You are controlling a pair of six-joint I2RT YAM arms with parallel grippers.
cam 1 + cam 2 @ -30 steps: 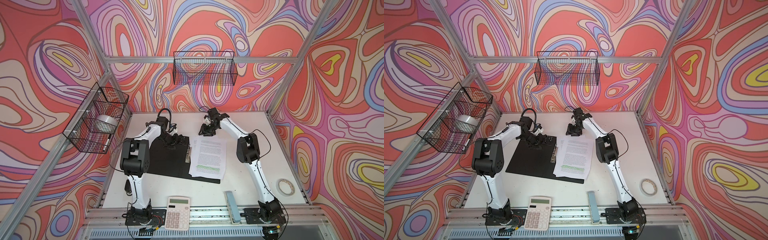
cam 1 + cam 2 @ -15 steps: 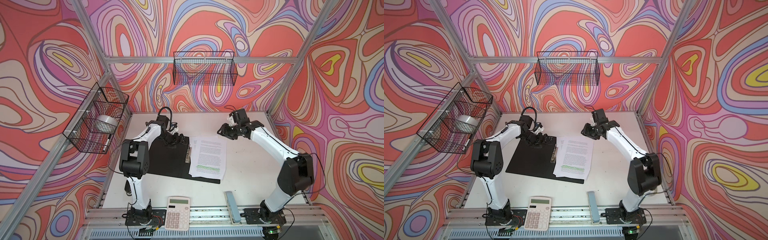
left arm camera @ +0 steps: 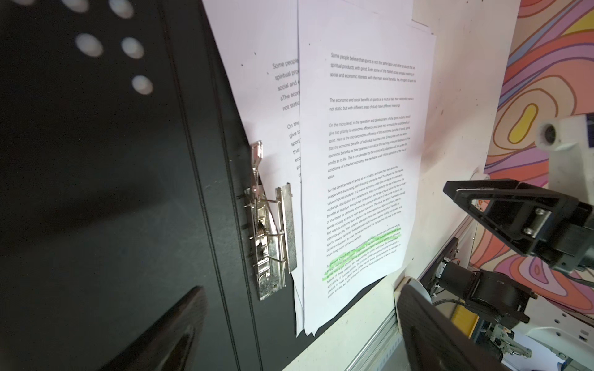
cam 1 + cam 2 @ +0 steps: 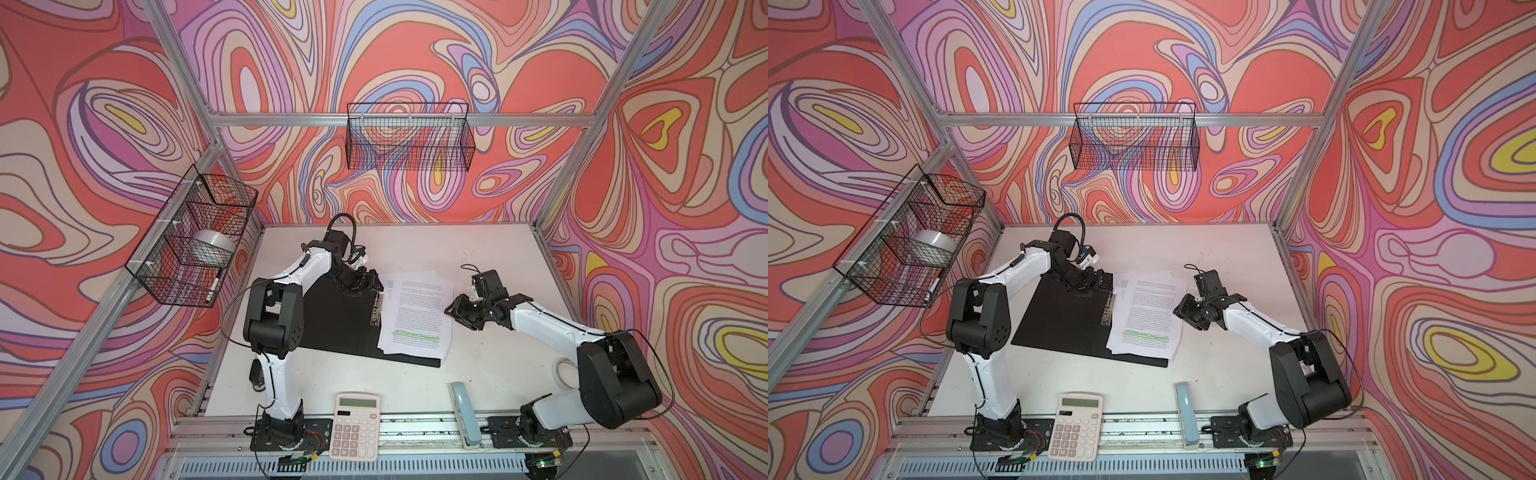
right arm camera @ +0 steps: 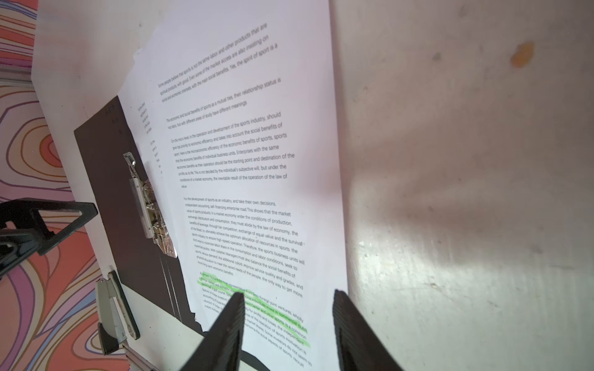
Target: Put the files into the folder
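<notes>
The flat black-lined folder (image 4: 332,324) lies opened out on the white bench (image 4: 490,257). The thin stack of white printed sheets with green-highlighted lines (image 4: 419,316) rests on its right-hand inner cover, fanned a little and overhanging the right-hand edge. The stack's edge is just beside the metal spine clip (image 3: 266,237); whether any sheet sits under the clip bar I cannot tell. The left end effector (image 4: 368,280) hangs released and spread wide over the far end of the spine, grasping nothing. The right end effector (image 4: 457,313) is partly parted and empty, straddling the stack's outer edge. The step in hand looks like seating the papers. Next, that outer edge probably needs a gentle nudge toward the spine to square the sheets before clamping and closing.
</notes>
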